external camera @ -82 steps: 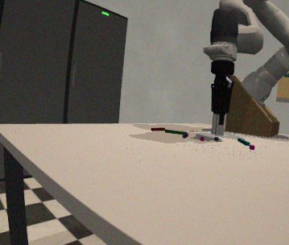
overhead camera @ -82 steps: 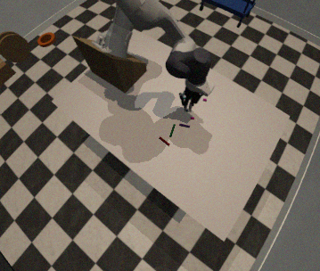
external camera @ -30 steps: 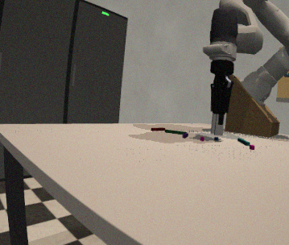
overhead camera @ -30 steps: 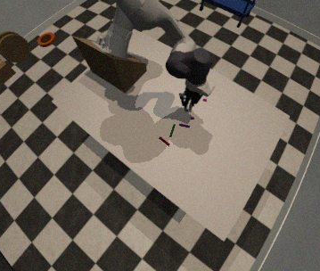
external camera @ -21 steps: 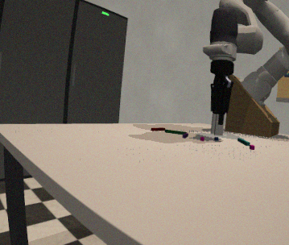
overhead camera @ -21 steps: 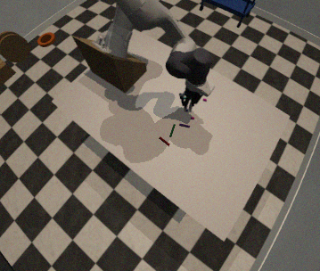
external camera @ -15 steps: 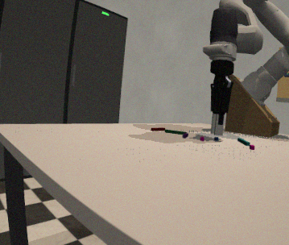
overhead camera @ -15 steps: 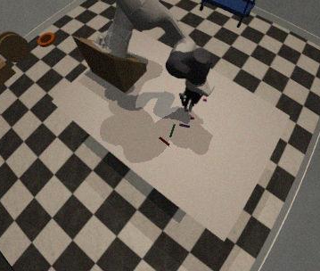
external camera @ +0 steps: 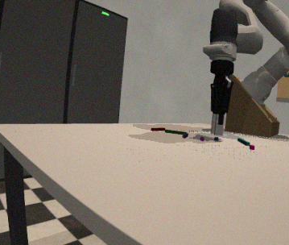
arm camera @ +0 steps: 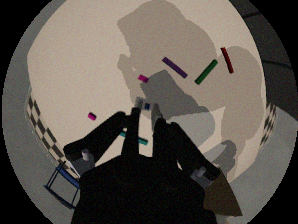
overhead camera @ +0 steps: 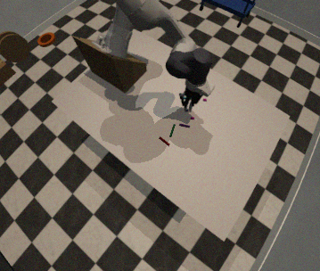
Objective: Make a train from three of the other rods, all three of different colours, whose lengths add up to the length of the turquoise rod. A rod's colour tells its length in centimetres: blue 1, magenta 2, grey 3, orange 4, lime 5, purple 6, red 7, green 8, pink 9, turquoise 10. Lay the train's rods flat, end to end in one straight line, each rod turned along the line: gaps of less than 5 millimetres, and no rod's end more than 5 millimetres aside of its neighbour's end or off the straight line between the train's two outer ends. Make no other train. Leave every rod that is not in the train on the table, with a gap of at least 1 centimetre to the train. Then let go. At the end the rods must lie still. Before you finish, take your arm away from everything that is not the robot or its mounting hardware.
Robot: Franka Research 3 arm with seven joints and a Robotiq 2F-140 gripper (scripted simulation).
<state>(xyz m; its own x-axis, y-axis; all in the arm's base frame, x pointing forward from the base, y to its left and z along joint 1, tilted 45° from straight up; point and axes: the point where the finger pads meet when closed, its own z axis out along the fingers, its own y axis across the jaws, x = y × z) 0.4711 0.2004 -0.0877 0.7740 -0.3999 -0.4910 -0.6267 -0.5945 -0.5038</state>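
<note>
Top view. The gripper (overhead camera: 188, 110) (external camera: 217, 134) (arm camera: 147, 107) reaches down over the pale table (overhead camera: 233, 178) (external camera: 102, 173) (arm camera: 75, 60). Near it are two magenta rods: the first (overhead camera: 192, 118) (external camera: 202, 139) (arm camera: 143, 78) lies near one end of the purple rod (overhead camera: 184, 126) (external camera: 185, 135) (arm camera: 175, 67), and the second (overhead camera: 204, 100) (external camera: 252, 147) (arm camera: 92, 116) lies well apart from it. Beyond the purple rod come the green rod (overhead camera: 172, 130) (external camera: 175, 132) (arm camera: 206, 72) and the red rod (overhead camera: 164, 141) (external camera: 158, 129) (arm camera: 227, 60), set at differing angles.

Exterior view. The gripper points straight down, its fingertips close to the table and the blue rod (external camera: 216, 139) (arm camera: 147, 106) at their foot. The turquoise rod (external camera: 243, 142) (arm camera: 143, 141) lies to one side, near the second magenta rod.

Wrist view. The fingers stand narrowly parted, with the blue rod between their tips and pale gaps visible beside it; it is not clamped. The turquoise rod is partly hidden behind one finger. The purple, green and red rods lie apart from one another.
</note>
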